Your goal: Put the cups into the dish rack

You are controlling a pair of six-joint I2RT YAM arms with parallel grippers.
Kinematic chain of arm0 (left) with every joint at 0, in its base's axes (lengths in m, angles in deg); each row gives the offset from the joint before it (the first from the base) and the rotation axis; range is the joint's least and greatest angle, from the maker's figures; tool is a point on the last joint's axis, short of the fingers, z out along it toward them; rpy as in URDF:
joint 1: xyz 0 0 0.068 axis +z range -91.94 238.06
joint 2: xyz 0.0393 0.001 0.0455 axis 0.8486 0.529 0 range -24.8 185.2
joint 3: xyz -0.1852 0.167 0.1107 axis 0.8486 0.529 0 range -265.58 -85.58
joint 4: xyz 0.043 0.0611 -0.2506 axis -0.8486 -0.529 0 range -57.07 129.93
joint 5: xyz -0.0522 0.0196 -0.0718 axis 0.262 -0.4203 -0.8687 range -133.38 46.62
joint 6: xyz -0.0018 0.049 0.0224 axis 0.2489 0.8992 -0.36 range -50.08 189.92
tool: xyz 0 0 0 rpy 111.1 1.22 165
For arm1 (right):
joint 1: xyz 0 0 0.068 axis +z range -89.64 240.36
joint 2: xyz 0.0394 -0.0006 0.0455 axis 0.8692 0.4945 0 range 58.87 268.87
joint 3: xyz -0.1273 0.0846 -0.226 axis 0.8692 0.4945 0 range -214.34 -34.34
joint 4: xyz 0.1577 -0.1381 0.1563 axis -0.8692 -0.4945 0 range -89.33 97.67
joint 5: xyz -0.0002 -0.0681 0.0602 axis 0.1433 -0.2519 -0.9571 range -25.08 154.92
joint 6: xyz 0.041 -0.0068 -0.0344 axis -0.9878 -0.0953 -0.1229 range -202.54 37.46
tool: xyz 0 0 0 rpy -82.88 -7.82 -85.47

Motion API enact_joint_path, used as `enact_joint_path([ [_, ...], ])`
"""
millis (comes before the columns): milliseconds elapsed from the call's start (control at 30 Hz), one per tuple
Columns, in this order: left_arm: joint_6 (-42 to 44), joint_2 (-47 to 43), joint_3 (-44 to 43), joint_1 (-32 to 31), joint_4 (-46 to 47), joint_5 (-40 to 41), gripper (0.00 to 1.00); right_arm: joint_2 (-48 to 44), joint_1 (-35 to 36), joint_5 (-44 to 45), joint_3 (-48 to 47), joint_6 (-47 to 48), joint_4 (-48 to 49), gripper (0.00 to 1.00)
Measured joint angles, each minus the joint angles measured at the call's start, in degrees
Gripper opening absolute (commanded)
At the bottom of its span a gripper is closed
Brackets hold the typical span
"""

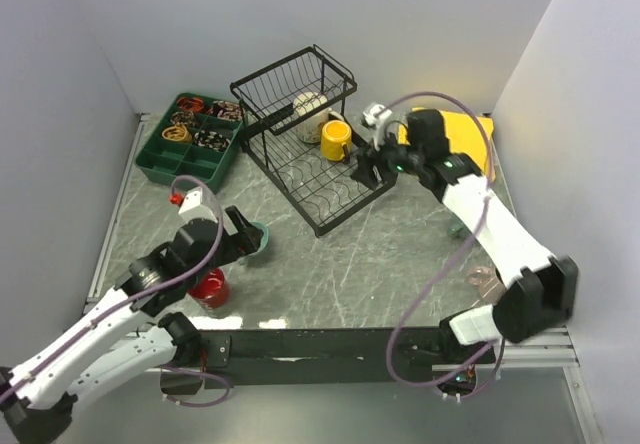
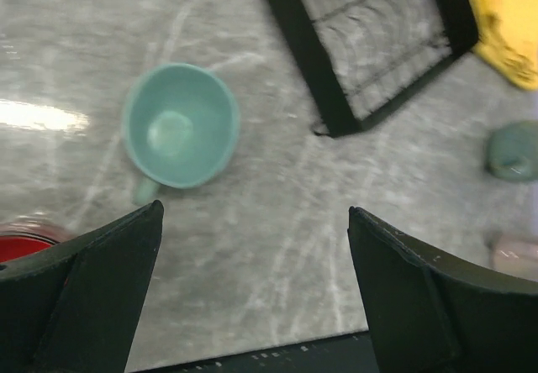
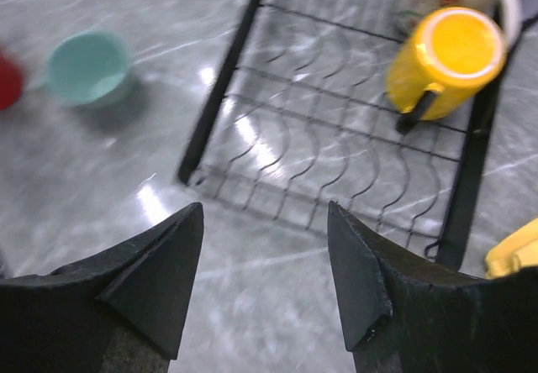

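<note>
The black wire dish rack stands mid-table. A yellow mug lies on its slotted tray and a cream mug sits behind it on the same tray. The small teal mug stands upright on the table, well below my open, empty left gripper; in the left wrist view the teal mug is ahead and left of the gripper. A red mug stands near the left arm. The grey-green mug and pink mug stand at the right. My right gripper hangs open and empty over the rack's near right corner.
A green compartment tray with small items sits at the back left. A yellow cloth lies at the back right beside the rack. Grey walls close in the table on three sides.
</note>
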Motion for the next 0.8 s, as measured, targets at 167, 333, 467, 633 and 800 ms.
enact_joint_path([
  [167, 5.8, 5.2, 0.3, 16.0, 1.7, -9.5, 0.98, -11.2, -3.1, -8.4, 5.2, 4.1, -6.5, 0.71],
  [333, 10.0, 11.8, 1.9, 27.1, 5.5, -19.5, 0.9, -19.9, -7.5, -13.9, 8.6, 7.0, -11.6, 0.74],
  [467, 12.7, 20.8, 2.3, 30.4, 8.1, -25.4, 0.86, -25.4, -11.0, -17.8, 12.3, 8.0, -12.6, 0.87],
  [633, 16.2, 28.7, 1.5, 31.4, 9.0, -28.0, 0.8, -32.1, -15.4, -22.3, 18.8, 8.1, -12.2, 0.95],
  [800, 17.7, 31.8, -0.2, 31.4, 8.1, -27.5, 0.83, -36.2, -20.4, -27.6, 24.8, 6.6, -8.3, 1.0],
])
